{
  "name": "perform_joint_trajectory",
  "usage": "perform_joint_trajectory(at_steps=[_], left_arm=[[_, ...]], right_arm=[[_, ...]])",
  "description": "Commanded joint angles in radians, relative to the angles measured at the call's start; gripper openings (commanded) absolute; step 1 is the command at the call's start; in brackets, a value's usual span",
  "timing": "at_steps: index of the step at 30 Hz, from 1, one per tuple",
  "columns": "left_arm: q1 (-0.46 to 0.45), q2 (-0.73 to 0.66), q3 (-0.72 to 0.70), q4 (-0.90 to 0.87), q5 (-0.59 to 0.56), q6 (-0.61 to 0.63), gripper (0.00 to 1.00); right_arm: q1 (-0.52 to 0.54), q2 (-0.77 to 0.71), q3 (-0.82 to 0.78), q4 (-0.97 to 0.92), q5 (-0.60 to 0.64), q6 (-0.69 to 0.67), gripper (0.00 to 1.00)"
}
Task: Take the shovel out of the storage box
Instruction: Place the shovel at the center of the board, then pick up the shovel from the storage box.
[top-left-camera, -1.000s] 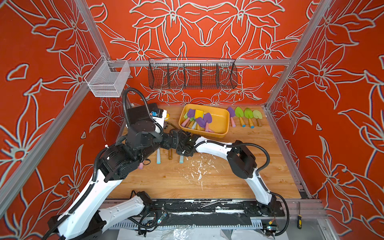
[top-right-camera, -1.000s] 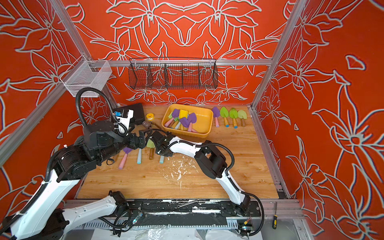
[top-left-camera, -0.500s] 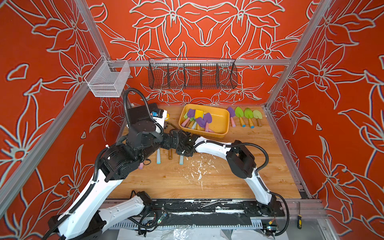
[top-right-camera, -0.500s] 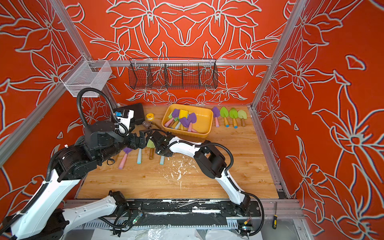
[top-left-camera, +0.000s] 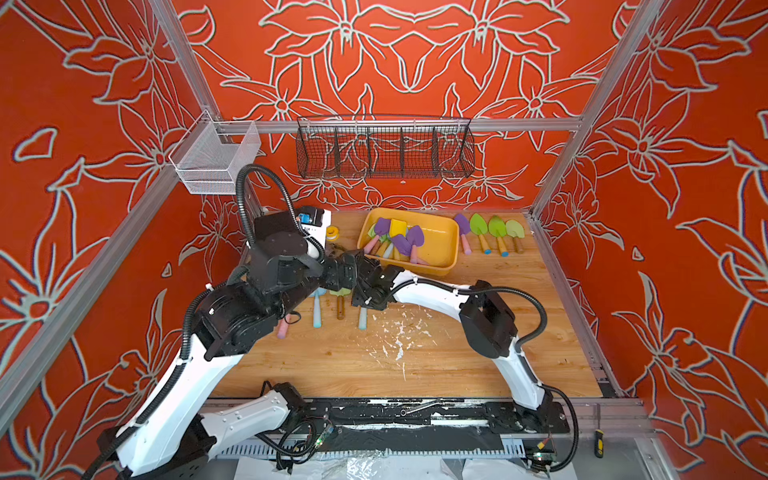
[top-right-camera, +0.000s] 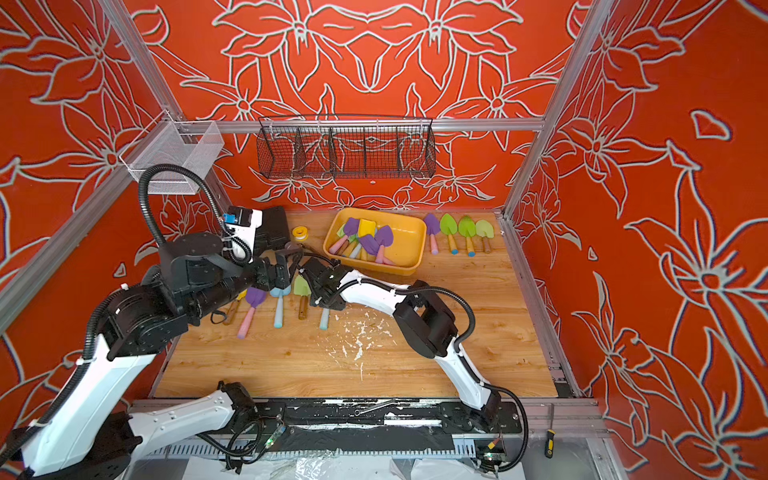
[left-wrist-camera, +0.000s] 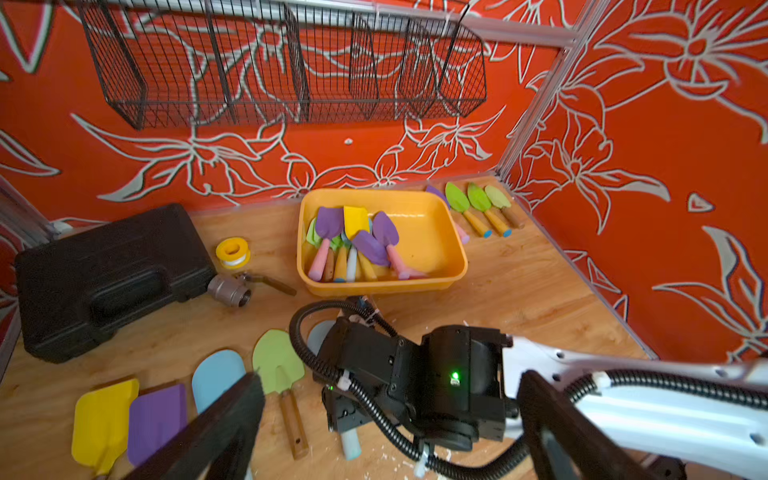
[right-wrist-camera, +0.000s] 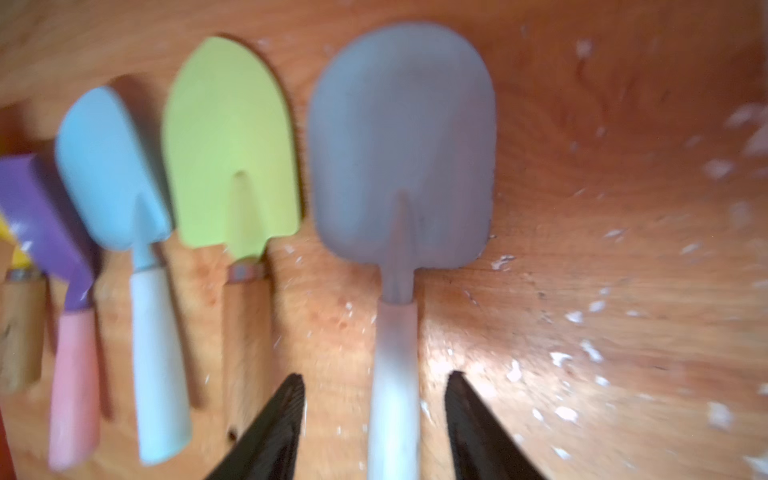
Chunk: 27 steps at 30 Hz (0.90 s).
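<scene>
The yellow-orange storage box stands at the back of the table and holds several shovels, among them a purple one and a yellow one. A grey-blue shovel with a pale handle lies flat on the wood in front of the box. My right gripper is low over that handle, open, with a finger on each side and a gap to both. My left gripper hangs open above my right wrist, holding nothing.
A row of shovels lies left of the grey-blue one: green, blue, purple, yellow. More shovels lie right of the box. A black case, tape roll, valve and wire baskets stand behind.
My right gripper's jaws have spread apart and let go of the grey-blue shovel's handle. Both arms have barely moved.
</scene>
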Motion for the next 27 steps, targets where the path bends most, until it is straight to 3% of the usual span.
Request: perform_joint_trajectory(at_steps=[1,6,12,16,23,27], left_arm=[[0.000,0.072,0.102,-0.043,-0.012,-0.013,0.95],[0.000,0.247,0.320,-0.144,-0.006,-0.041,0.95],[0.018,0.510,0.561,-0.272,0.042,-0.127,0.94],[0.054,0.675,0.630,-0.281,0.145,-0.177,0.92],[0.074,1.085,1.008,-0.481,0.156,-0.143,0.86],[0.075,1.180,1.005,-0.406,0.163,-0.132,0.83]], right_arm=[[-0.007,-0.142,0.067,-0.082,0.073,-0.129,0.67],[-0.047,-0.295,0.003,-0.107,0.090,-0.204,0.83],[-0.200,-0.561,-0.173,-0.138,0.099,-0.276,0.98],[-0.323,-0.692,-0.261,-0.193,0.118,-0.377,0.98],[-0.496,-0.833,-0.322,-0.297,0.071,-0.463,0.98],[-0.541,-0.887,-0.394,-0.295,0.042,-0.437,0.98]])
